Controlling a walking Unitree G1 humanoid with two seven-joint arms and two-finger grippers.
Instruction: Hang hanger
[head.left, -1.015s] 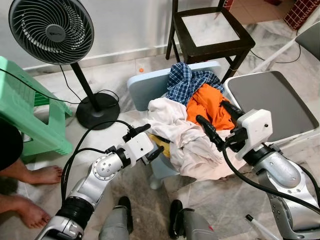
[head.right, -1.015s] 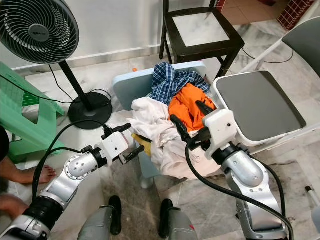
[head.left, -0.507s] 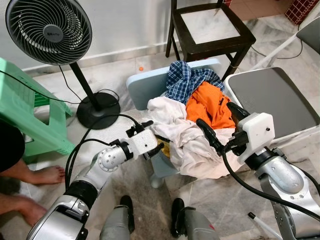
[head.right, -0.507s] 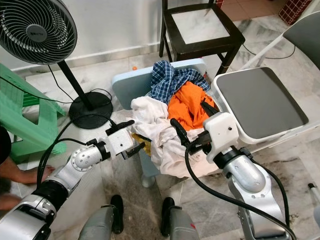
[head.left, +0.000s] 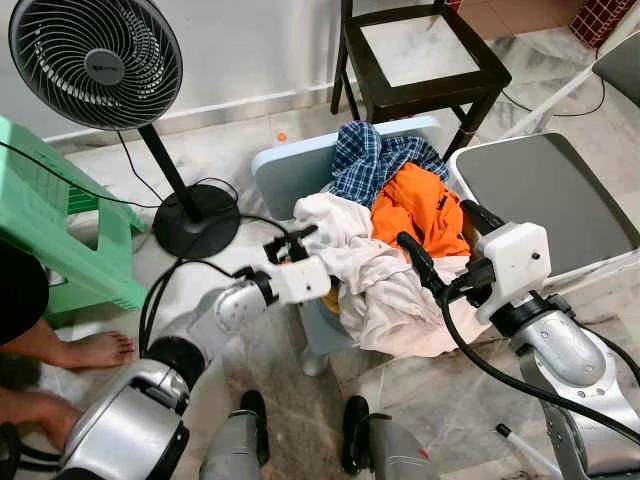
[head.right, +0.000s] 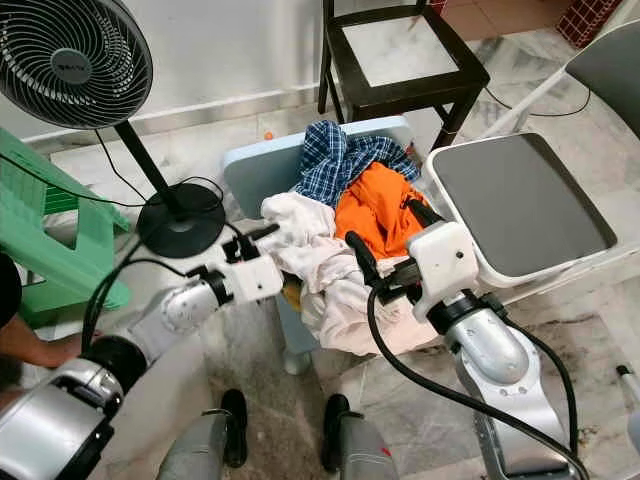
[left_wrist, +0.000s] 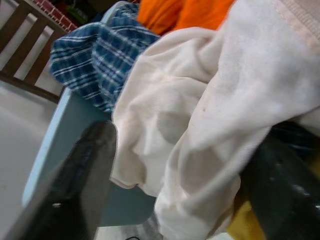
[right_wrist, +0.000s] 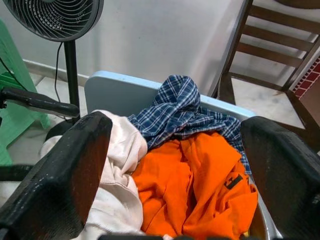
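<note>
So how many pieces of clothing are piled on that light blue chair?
3 that I can see: a blue checked shirt at the back, an orange garment in the middle, and a cream-white garment in front. Something yellow peeks out underneath, so more may be hidden.

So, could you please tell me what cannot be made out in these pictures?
- Hanger: none can be made out; the white garment and orange garment cover the pile.
- Yellow item: head views, mostly under the white garment.
- Person's foot: body cut off by the left edge.
</note>
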